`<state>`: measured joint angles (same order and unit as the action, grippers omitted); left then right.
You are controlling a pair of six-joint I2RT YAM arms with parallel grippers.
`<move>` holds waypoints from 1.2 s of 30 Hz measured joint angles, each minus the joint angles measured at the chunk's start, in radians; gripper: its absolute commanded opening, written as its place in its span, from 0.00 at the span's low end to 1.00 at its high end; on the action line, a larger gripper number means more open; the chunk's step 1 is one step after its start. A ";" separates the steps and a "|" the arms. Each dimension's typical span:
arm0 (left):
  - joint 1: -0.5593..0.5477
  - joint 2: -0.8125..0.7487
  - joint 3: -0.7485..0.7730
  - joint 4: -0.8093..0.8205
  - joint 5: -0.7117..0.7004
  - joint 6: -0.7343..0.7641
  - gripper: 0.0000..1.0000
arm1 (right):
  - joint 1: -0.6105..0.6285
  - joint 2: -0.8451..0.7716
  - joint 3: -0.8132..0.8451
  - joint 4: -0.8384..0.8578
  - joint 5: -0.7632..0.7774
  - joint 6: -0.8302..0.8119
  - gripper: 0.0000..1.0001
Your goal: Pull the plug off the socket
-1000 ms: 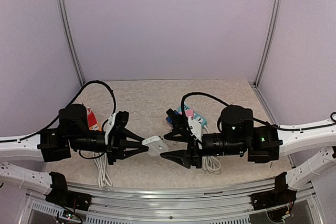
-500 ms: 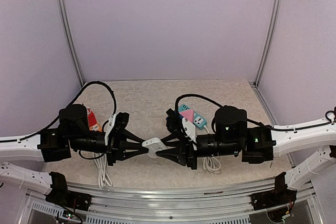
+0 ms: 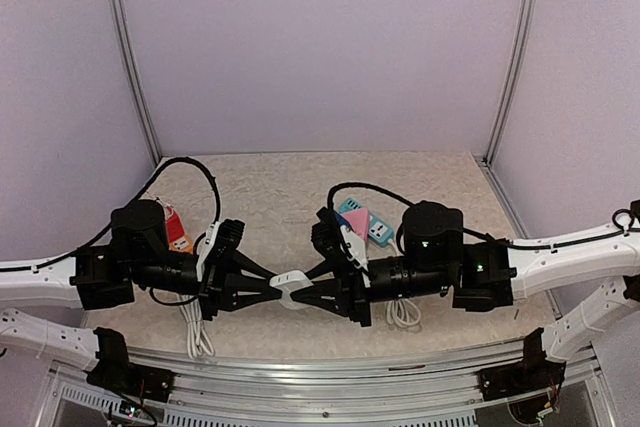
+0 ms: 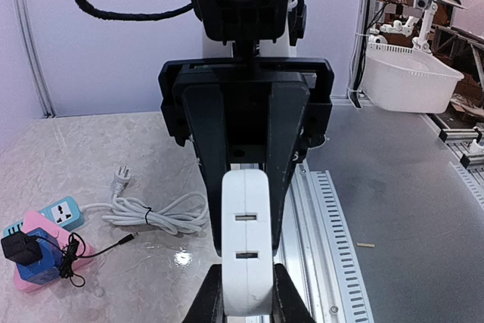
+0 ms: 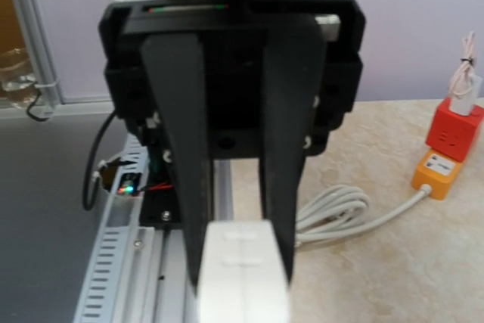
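A white plug-and-socket block (image 3: 288, 284) hangs over the table's near edge between both arms. My left gripper (image 3: 272, 287) is shut on its left end. In the left wrist view the block (image 4: 246, 247) shows two slots and sits clamped in that gripper (image 4: 246, 293). My right gripper (image 3: 305, 288) has its fingers part open around the block's right end. In the right wrist view the block (image 5: 243, 270) is blurred, with the left gripper on both its sides. I cannot make out where plug and socket join.
A pink and blue power strip (image 3: 362, 222) with a black adapter (image 4: 19, 247) lies behind the right arm. Red and orange sockets (image 3: 177, 230) lie by the left arm. White coiled cables (image 3: 195, 332) (image 3: 403, 312) lie near each arm. An aluminium rail (image 3: 320, 357) runs along the near edge.
The right arm moved left up to the white block and its open fingers partly closed around the block's right end. The left gripper kept its hold and barely moved.
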<state>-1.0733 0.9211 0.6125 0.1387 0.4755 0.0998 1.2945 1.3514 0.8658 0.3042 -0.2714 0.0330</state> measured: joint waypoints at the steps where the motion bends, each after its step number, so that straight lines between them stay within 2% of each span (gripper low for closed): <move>1: 0.000 -0.002 0.000 0.000 0.003 0.000 0.00 | -0.001 0.001 0.002 0.000 -0.010 0.008 0.16; 3: 0.000 -0.005 0.000 -0.002 0.008 -0.002 0.00 | -0.002 0.002 0.003 0.000 -0.021 0.015 0.17; 4: -0.001 -0.006 0.000 -0.003 0.010 -0.002 0.00 | -0.002 0.002 0.003 0.000 -0.026 0.018 0.24; 8: -0.001 -0.006 0.000 -0.002 0.003 0.003 0.00 | -0.005 0.003 0.008 -0.004 -0.055 0.044 0.62; 11: 0.000 -0.006 0.000 0.004 -0.018 0.004 0.00 | -0.010 -0.013 0.008 -0.023 -0.073 0.048 0.70; 14: 0.001 -0.006 0.000 0.005 -0.036 0.006 0.00 | -0.035 -0.065 0.007 -0.047 -0.069 0.048 0.70; 19: 0.001 -0.005 0.000 0.011 -0.040 0.006 0.00 | -0.071 -0.143 0.006 -0.053 -0.061 0.051 0.65; 22: 0.001 0.001 0.002 0.016 -0.040 0.006 0.00 | -0.072 -0.137 0.006 -0.057 -0.066 0.055 0.63; 28: 0.001 0.013 0.002 0.035 -0.040 0.006 0.00 | -0.073 -0.082 0.006 -0.066 -0.086 0.071 0.50; 36: 0.001 0.014 0.002 0.051 -0.042 0.005 0.00 | -0.073 -0.051 0.006 -0.069 -0.087 0.082 0.41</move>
<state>-1.0721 0.9352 0.6147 0.1894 0.4332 0.1047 1.2217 1.2999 0.8722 0.2352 -0.3588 0.1150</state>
